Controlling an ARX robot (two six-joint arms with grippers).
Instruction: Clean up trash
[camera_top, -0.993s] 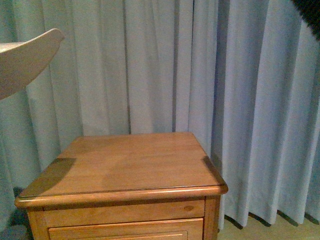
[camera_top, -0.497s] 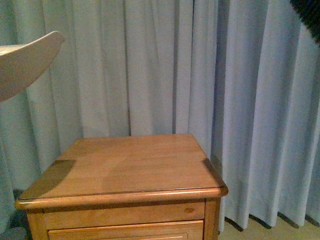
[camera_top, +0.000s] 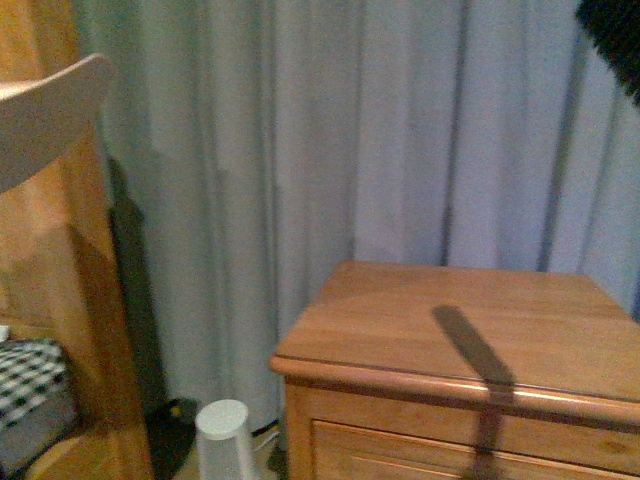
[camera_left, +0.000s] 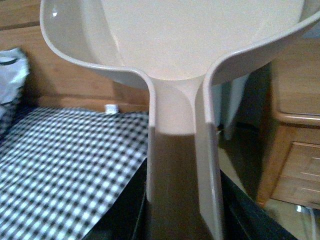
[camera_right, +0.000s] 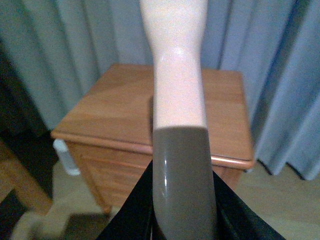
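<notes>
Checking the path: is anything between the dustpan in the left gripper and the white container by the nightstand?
Nothing visible does. The dustpan is held high; the white container stands low in the gap between the nightstand and wooden frame.

The nightstand (camera_top: 470, 330) stands at the right before the curtain (camera_top: 300, 150), a small container (camera_top: 222, 432) on the floor just left of it, the wooden frame (camera_top: 70, 260) with a cloth (camera_top: 25, 375) at far left, the dustpan (camera_top: 45, 110) high at left in the left gripper (camera_left: 182, 220), the brush (camera_right: 179, 90) in the right gripper (camera_right: 182, 215)
</notes>
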